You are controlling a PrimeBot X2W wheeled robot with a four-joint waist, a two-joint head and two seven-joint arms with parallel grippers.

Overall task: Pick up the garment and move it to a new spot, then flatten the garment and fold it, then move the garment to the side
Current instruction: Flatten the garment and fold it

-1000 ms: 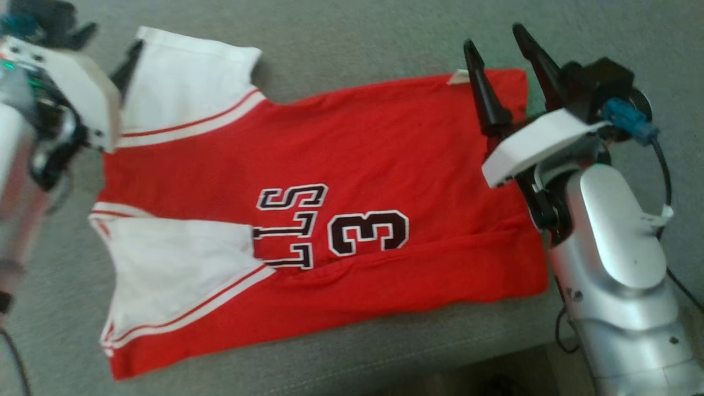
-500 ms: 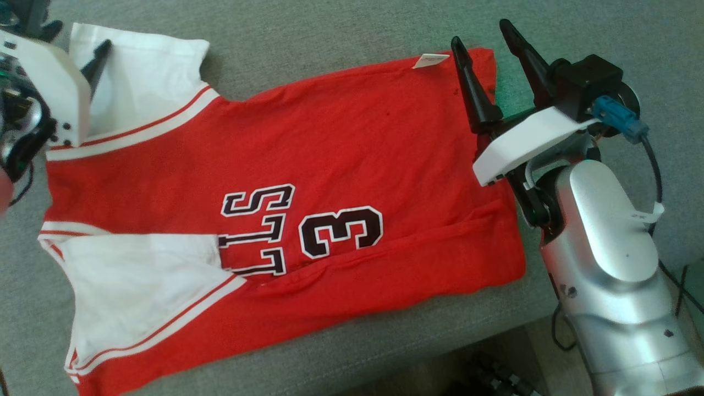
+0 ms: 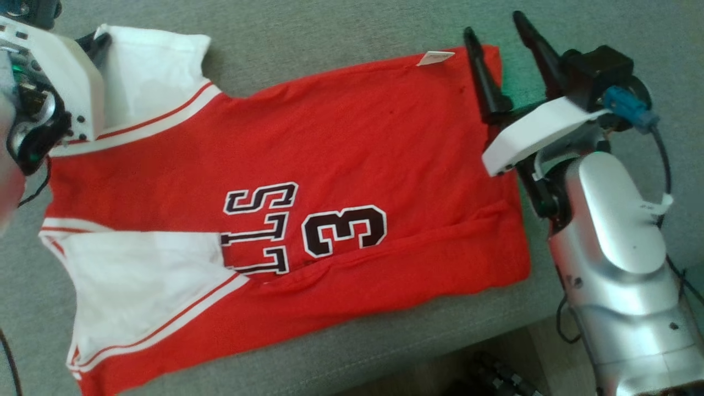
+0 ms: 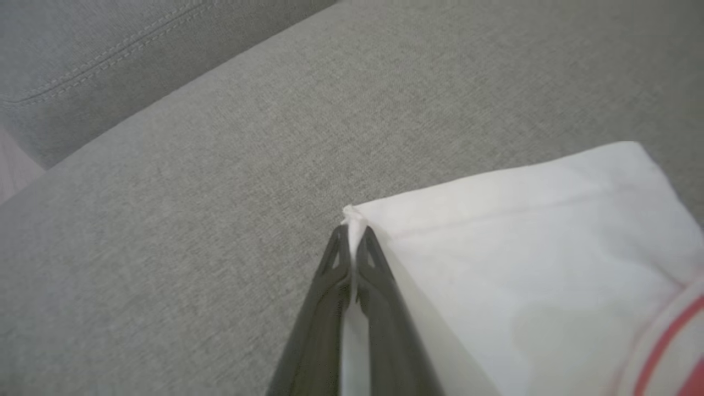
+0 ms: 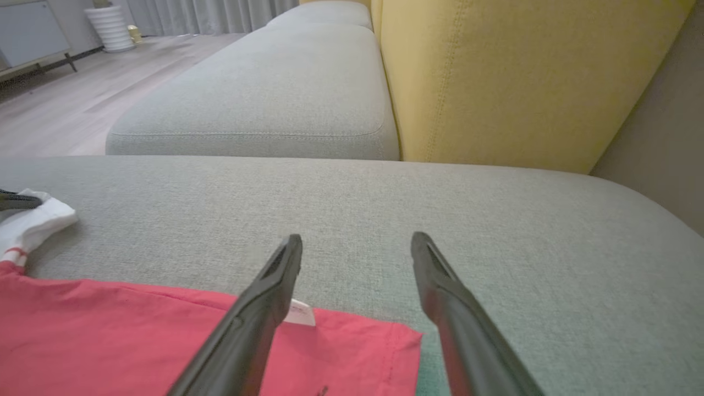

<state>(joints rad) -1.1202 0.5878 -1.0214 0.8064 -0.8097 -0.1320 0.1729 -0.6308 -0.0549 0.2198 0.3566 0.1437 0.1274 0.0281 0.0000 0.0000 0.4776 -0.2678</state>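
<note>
Garment (image 3: pixel 357 154) spread, red, white-sleeved; left claw (image 4: pixel 352 242) clamped on it, right claw (image 5: pixel 357 239) apart.

Smooth silver rounded forearm shell (image 3: pixel 616 231), small dark screws (image 3: pixel 576 281); white angular plastic bracket (image 3: pixel 536 135) at its eleven o'clock; black wrist block (image 3: pixel 597 69) beyond, a blue plug (image 3: pixel 630 110) at its four o'clock feeding a thin black cable (image 3: pixel 664 165). Right tool (image 3: pixel 494 25) and left tool (image 4: pixel 353 234): two long tapering dark fingers (image 3: pixel 484 82) each.
</note>
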